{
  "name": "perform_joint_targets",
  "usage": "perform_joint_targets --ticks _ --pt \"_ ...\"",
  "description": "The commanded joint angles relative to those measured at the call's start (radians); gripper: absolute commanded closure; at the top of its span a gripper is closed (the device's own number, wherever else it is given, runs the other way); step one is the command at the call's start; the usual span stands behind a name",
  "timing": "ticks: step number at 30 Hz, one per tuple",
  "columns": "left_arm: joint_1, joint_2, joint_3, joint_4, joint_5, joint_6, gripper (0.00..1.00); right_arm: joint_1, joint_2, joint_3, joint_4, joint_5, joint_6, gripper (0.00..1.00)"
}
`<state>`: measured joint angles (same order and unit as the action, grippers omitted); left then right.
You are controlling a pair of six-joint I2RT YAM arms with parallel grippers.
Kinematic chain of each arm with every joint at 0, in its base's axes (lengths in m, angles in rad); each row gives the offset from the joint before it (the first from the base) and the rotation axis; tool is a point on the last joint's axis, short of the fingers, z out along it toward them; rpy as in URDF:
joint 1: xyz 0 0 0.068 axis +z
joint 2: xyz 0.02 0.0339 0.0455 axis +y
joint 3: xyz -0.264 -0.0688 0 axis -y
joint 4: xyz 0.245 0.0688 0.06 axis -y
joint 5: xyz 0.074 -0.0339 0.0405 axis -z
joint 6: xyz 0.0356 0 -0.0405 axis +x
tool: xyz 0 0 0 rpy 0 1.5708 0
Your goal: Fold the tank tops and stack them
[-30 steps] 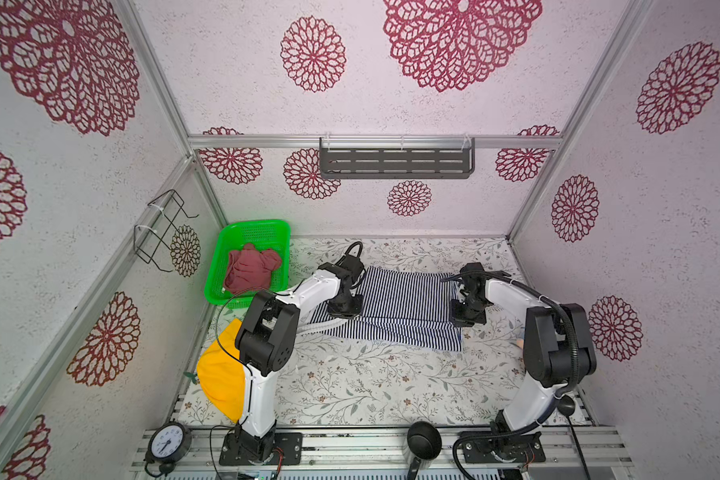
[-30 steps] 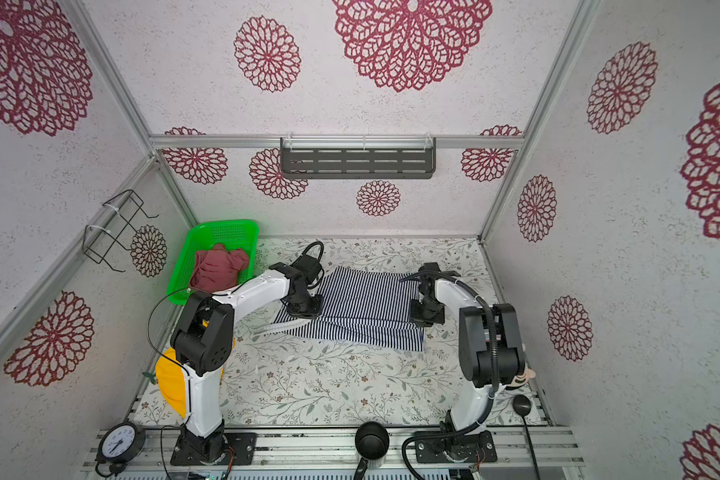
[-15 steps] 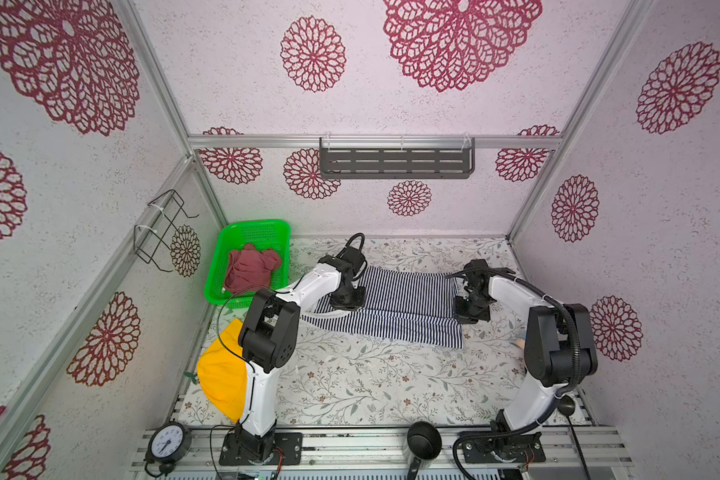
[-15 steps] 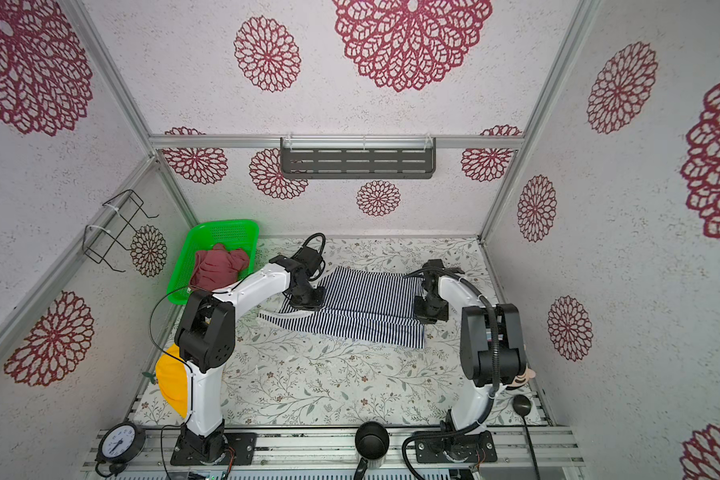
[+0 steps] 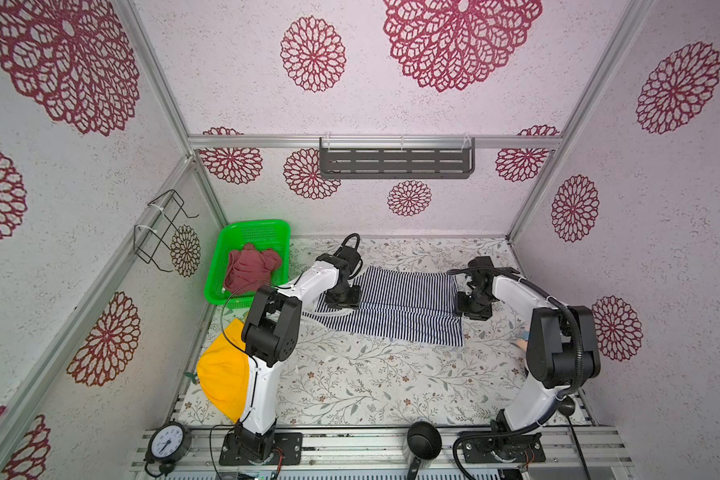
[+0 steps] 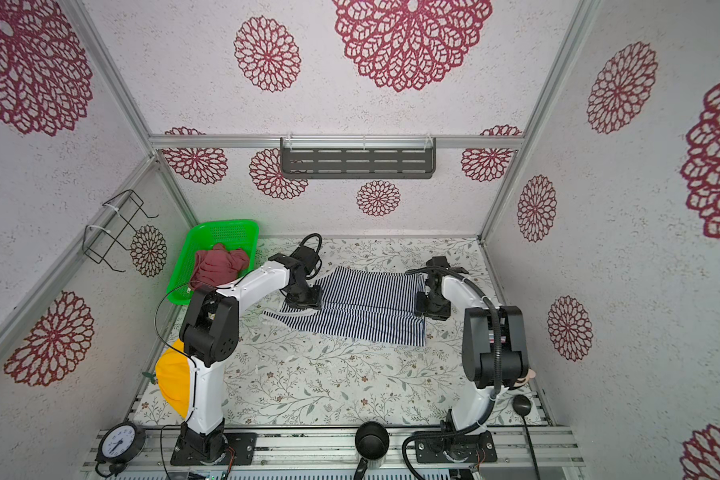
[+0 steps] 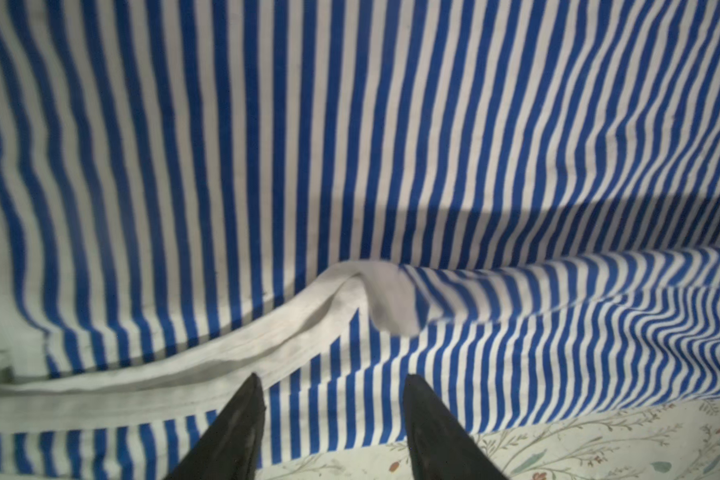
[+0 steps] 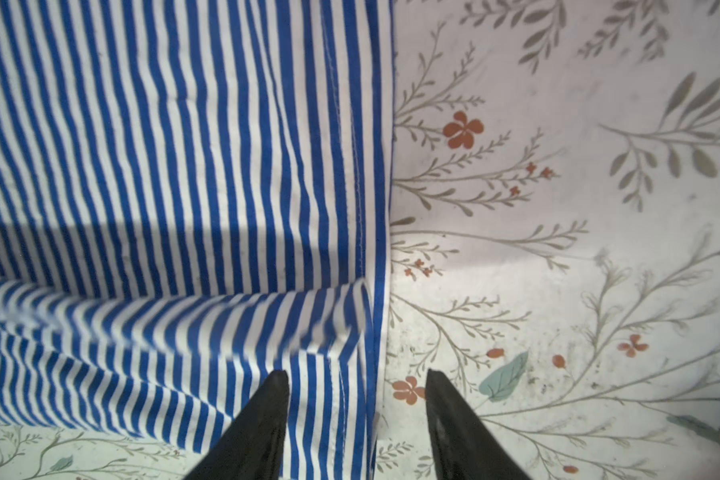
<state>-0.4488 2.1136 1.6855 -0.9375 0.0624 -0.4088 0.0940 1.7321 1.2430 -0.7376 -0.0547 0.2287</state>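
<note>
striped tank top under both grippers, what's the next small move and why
Probably lift both straight up: the left gripper and right gripper stand open, gripping nothing, and the striped tank top lies with its edge folded over, so a clean retreat should spare the fold.

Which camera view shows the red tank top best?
Both top views: the red tank top lies crumpled in the green basket, almost wholly visible. Neither wrist view shows it; they look at the striped top.

A robot lab's test booth, dressed like a home. An aluminium frame (image 5: 267,142) holds papered walls (image 5: 233,83) around a floral table (image 5: 350,386). The left arm (image 5: 262,386) and right arm (image 5: 531,401) are bolted to a rail (image 5: 350,445).
</note>
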Motion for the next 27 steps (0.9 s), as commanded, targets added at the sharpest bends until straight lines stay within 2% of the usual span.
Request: perform_joint_targets --ticks 1,3,6,8,13,17,21,27 --pt "0.026 -0.138 -0.046 0.000 -0.071 -0.004 0.38 -0.003 -0.129 0.003 -0.015 0.020 -0.001 0.44" --pt "0.030 -0.213 -0.099 0.037 -0.060 -0.043 0.39 0.007 -0.172 -0.031 -0.003 0.004 0.021 0.47" --pt "0.016 -0.242 -0.173 0.138 0.032 -0.125 0.43 0.046 -0.207 -0.103 0.045 -0.035 0.062 0.52" --pt "-0.015 -0.226 -0.194 0.207 0.079 -0.166 0.44 0.069 -0.198 -0.148 0.094 -0.050 0.087 0.54" --pt "-0.086 -0.108 -0.142 0.290 0.122 -0.231 0.47 0.105 -0.141 -0.211 0.213 -0.085 0.134 0.59" --pt "-0.085 -0.043 -0.124 0.360 0.128 -0.277 0.48 0.104 -0.100 -0.220 0.271 -0.073 0.166 0.64" --pt "-0.064 0.001 -0.132 0.400 0.092 -0.304 0.47 0.088 -0.068 -0.240 0.259 0.011 0.173 0.66" --pt "-0.034 0.004 -0.168 0.445 0.032 -0.303 0.42 0.051 -0.127 -0.278 0.237 0.077 0.163 0.67"
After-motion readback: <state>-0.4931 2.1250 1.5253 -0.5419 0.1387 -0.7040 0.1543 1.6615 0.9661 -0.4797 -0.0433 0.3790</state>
